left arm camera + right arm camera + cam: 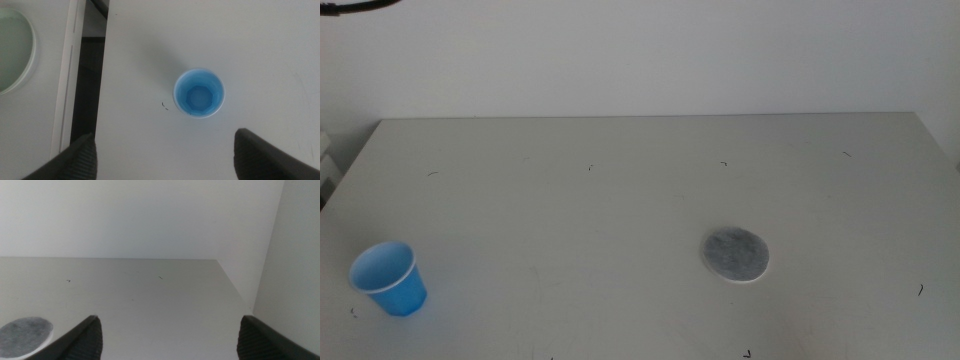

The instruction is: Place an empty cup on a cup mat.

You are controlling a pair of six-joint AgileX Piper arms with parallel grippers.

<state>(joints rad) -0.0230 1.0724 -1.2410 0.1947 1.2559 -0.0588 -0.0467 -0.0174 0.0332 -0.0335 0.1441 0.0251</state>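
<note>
a pale table (640, 190). the blue cup (389, 278) stands upright and empty near its front left corner, well apart from the grey cup mat (735, 255) right of centre. the left gripper (165, 152) hangs above the cup, jaws spread wide — holding nothing. the right gripper (167, 337) waits near the mat, also spread. risk: the light cup could tip if one jaw clips its rim on descent.
</note>
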